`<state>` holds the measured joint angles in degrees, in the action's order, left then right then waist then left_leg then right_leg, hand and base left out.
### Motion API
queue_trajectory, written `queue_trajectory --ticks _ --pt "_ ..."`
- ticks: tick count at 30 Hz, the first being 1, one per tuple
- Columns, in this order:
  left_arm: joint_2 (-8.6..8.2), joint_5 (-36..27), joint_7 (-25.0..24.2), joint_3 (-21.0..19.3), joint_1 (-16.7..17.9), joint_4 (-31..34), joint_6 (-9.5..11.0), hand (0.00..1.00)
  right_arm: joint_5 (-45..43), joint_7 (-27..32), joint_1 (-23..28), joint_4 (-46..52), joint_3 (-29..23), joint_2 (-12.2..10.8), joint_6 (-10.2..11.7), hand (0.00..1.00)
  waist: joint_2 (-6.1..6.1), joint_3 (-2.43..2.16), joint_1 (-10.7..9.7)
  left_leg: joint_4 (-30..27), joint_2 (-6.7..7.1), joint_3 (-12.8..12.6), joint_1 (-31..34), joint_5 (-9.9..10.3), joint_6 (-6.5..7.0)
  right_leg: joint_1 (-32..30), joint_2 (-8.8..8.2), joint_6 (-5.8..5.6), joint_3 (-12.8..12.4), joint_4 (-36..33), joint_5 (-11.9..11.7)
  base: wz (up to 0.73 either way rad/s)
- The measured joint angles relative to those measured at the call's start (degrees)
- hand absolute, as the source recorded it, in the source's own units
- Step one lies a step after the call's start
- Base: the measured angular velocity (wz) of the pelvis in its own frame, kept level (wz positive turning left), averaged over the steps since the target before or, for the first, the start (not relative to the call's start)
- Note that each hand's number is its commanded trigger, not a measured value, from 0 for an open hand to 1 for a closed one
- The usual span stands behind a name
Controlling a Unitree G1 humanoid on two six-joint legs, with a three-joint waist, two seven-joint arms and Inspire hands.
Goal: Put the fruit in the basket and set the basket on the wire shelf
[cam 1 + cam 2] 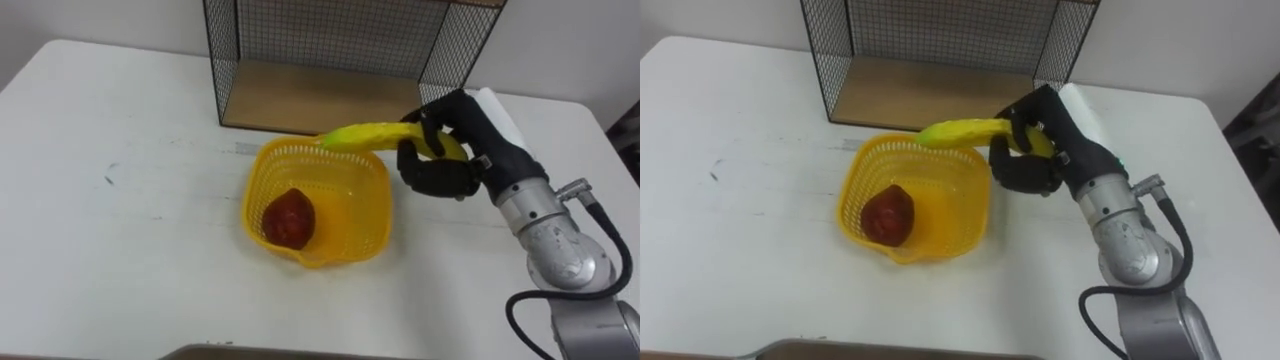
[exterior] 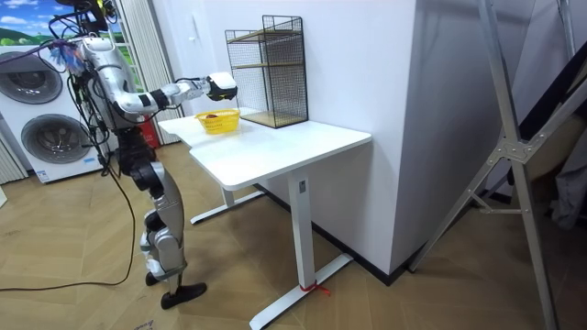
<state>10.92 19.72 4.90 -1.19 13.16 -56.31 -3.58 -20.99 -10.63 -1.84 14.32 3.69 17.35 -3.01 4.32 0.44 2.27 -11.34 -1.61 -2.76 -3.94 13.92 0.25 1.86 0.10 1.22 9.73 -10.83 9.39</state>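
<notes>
A yellow plastic basket sits on the white table in front of the wire shelf. A dark red fruit lies inside it, at its left. My right hand hangs just right of the basket, fingers curled round the thick end of a yellow banana. The banana points left over the basket's back rim, held above it.
The black wire shelf with a wooden floor board stands at the table's back edge, open toward me. The white table spreads wide left of the basket. Washing machines stand behind me.
</notes>
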Motion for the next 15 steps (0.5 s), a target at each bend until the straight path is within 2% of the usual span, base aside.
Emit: queue_trajectory --ticks 8,15 --pt "0.06 0.0 0.0 0.3 -1.0 -0.7 0.0 0.00 0.0 -1.2 0.0 0.3 2.0 -1.4 0.0 1.00 0.25 -0.24 0.4 0.0 0.04 -0.1 0.0 0.0 0.02 -0.1 0.05 0.00 -0.4 0.0 0.0 0.00" --pt "0.12 0.0 0.0 0.3 -2.4 -1.0 0.1 0.00 0.0 -2.1 0.0 0.3 2.1 -1.4 0.0 1.00 0.42 -0.49 1.3 0.0 0.06 0.1 0.1 -0.1 0.06 -0.3 0.03 -0.01 -0.5 0.0 0.0 0.00"
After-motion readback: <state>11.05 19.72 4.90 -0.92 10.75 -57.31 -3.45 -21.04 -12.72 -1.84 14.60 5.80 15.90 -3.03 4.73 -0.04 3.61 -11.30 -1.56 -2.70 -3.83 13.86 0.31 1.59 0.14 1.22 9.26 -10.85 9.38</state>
